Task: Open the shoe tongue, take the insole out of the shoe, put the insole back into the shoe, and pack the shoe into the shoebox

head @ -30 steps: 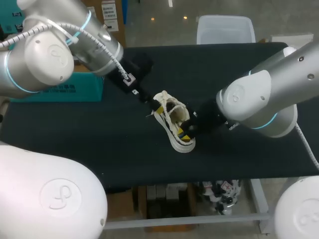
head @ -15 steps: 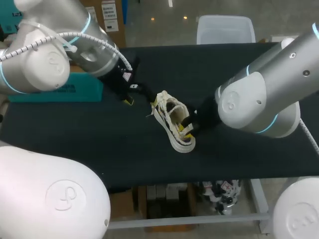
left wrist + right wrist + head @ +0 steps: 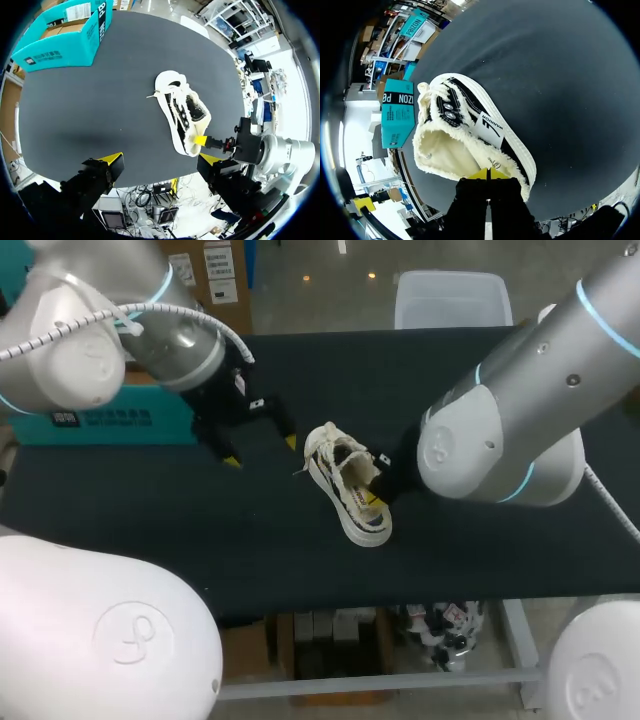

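One sneaker [image 3: 335, 468]: closed right gripper [image 3: 488, 174] at its opening; ahead of left gripper [image 3: 162, 160], fingers spread, apart. One teal shoebox [image 3: 60, 42].

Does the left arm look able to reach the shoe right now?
Probably yes. The left tool is open beside the shoe, with only bare table between them. The right tool is shut at the shoe's opening, out of the way.

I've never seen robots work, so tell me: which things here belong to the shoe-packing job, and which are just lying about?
Part of the job:
shoe, with the right gripper's closed tips in its opening
left gripper, open, beside the shoe
teal shoebox at the table's left side

Just there:
black table under them
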`<action>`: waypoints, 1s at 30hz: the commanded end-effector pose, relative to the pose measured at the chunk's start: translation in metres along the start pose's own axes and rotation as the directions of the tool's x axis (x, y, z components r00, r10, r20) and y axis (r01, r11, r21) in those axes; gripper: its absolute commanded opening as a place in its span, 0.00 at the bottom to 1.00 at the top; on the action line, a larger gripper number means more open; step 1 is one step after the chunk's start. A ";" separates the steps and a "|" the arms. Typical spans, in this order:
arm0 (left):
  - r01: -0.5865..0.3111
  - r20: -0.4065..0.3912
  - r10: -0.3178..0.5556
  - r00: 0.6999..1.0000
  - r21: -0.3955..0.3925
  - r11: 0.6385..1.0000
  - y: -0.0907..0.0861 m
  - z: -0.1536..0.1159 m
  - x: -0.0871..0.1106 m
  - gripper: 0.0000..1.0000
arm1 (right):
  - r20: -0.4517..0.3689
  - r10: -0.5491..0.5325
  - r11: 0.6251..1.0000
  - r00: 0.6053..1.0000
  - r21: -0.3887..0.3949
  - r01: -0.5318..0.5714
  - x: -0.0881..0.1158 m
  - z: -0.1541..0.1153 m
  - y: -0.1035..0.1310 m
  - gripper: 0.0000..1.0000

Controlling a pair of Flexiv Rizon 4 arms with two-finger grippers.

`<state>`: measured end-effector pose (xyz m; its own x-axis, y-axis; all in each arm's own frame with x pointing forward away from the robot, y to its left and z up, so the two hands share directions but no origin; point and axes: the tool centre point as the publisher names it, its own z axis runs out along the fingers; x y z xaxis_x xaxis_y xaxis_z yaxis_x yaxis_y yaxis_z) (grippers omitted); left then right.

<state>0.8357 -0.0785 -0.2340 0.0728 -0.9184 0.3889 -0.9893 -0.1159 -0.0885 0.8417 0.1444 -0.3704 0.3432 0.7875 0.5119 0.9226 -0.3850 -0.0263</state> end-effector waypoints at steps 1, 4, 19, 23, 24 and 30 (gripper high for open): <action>0.392 0.097 -0.387 0.917 -0.043 0.919 -0.003 -0.001 0.005 1.00 | 0.059 -0.006 1.000 0.998 -0.021 0.007 0.003 0.020 0.003 0.00; 0.392 0.097 -0.387 0.917 -0.043 0.919 -0.003 -0.001 0.005 1.00 | 0.074 0.004 1.000 0.997 -0.021 -0.002 -0.003 0.027 0.005 0.00; 0.392 0.097 -0.387 0.917 -0.043 0.919 -0.003 -0.001 0.005 1.00 | -0.005 -0.007 0.998 1.000 -0.062 0.006 -0.010 0.014 -0.005 0.00; 0.392 0.097 -0.387 0.917 -0.043 0.919 -0.003 -0.001 0.005 1.00 | -0.055 -0.058 0.996 0.997 -0.074 0.054 0.000 -0.007 -0.008 0.00; 0.392 0.097 -0.387 0.917 -0.043 0.919 -0.003 -0.001 0.005 1.00 | -0.069 -0.071 0.995 0.995 -0.078 0.066 0.003 -0.012 -0.008 0.00; 0.392 0.097 -0.387 0.917 -0.043 0.919 -0.003 -0.001 0.005 1.00 | -0.179 -0.170 0.985 0.969 -0.063 0.161 0.007 -0.037 -0.002 0.00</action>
<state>0.8389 -0.0818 -0.2314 0.4612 -0.8340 0.3029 -0.8863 -0.4495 0.1116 0.8383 0.1551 -0.3535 0.1922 0.8092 0.5552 0.9372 -0.3192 0.1407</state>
